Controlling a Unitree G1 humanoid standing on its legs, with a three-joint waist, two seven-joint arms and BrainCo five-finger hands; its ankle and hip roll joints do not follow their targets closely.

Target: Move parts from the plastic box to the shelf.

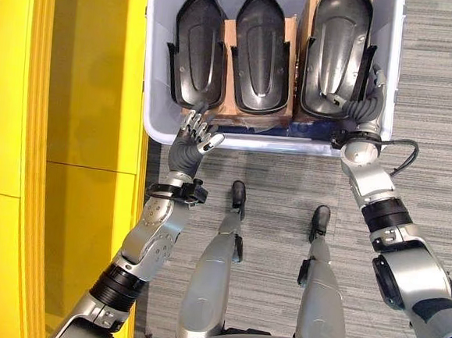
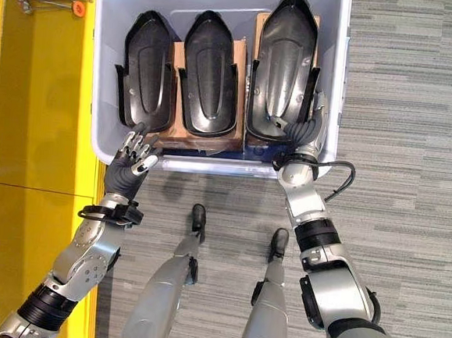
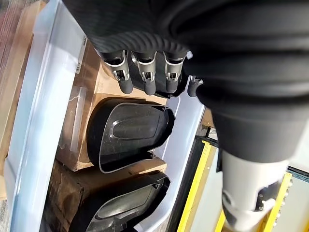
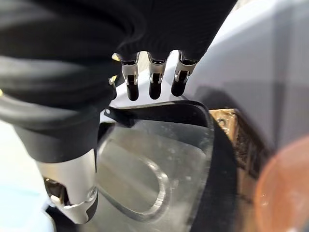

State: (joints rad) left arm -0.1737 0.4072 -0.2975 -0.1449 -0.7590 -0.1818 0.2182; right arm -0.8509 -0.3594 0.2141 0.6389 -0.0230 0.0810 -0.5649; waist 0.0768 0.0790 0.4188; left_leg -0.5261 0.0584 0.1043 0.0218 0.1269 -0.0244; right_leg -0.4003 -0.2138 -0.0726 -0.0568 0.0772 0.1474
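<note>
Right hand (image 2: 303, 136), fingers spread at the near end of the rightmost glossy black moulded plastic part (image 2: 285, 68), lifted above its neighbours in the pale translucent plastic box (image 2: 336, 84). Part's long axis runs straight away from it. Left hand (image 2: 135, 156) spread, hovering at the box's near-left corner beside the leftmost part (image 2: 146, 73). Yellow shelf (image 2: 31, 161) stands left.

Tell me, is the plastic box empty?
No, the plastic box holds three black parts side by side, resting on brown cardboard.
</note>
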